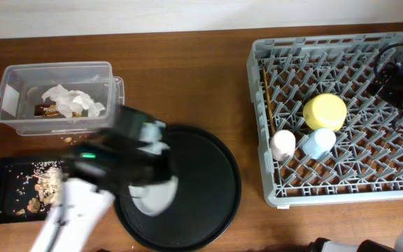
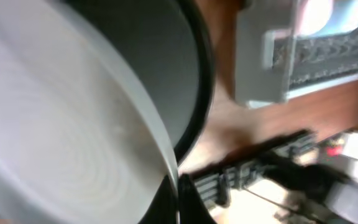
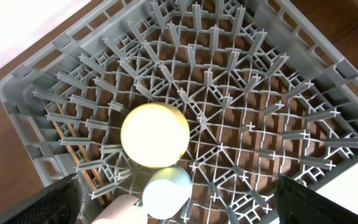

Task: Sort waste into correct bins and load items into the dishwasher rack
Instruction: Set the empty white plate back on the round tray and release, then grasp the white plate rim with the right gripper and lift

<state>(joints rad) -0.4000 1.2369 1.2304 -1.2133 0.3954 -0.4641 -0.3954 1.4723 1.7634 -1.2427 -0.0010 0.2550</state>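
Note:
My left gripper, blurred with motion, is shut on the rim of the pale grey plate above the round black tray. In the left wrist view the plate fills the left, with the fingers pinching its edge. The grey rack holds the upturned yellow bowl, the light-blue cup, the pink cup and the chopsticks. My right gripper hangs open and empty over the rack's right side. In the right wrist view its jaws are spread above the bowl and the blue cup.
The clear tub at the far left holds white tissue and a brown wrapper. The shallow black tray at the front left holds crumbs. The large round black tray lies in the middle.

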